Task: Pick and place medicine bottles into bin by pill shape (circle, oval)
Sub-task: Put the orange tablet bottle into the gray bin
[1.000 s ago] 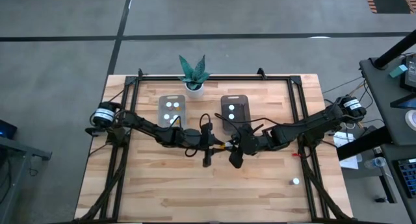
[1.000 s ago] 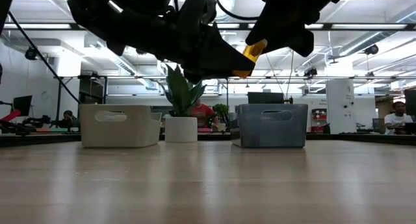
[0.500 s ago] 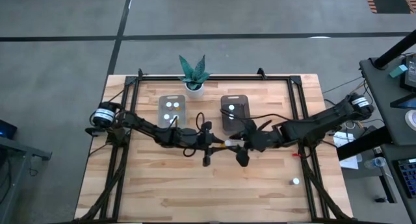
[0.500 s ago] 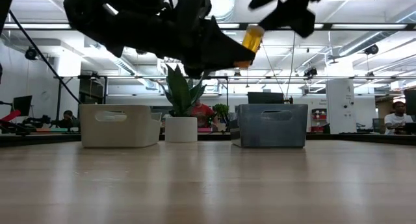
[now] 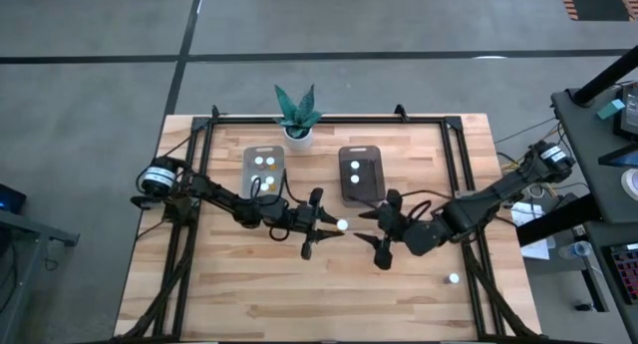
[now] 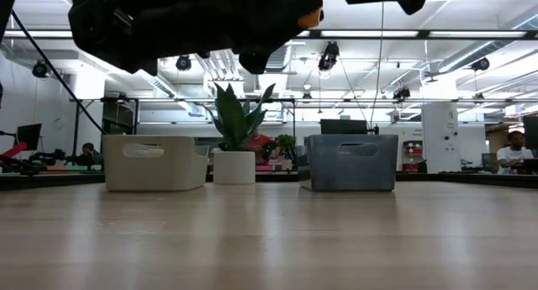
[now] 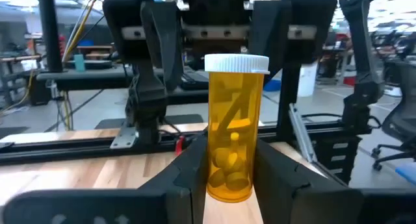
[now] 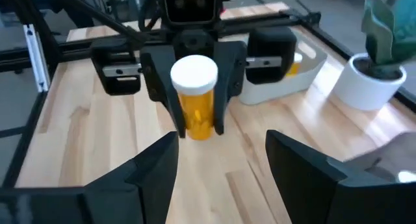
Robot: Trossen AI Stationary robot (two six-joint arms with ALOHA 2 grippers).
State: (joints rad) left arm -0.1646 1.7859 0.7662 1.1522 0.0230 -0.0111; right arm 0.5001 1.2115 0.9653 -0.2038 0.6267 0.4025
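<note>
Right gripper point(image 5: 382, 234) let go and backed off, fingers apart; left gripper point(image 5: 321, 225) now alone clamps the amber bottle point(image 7: 233, 146) above the surface point(image 5: 249, 294).

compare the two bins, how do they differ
The left bin is pale and opaque; the right bin is dark smoky grey. The left bin holds about five bottles; the right bin shows two white caps. Both are small rounded tubs either side of the plant.
</note>
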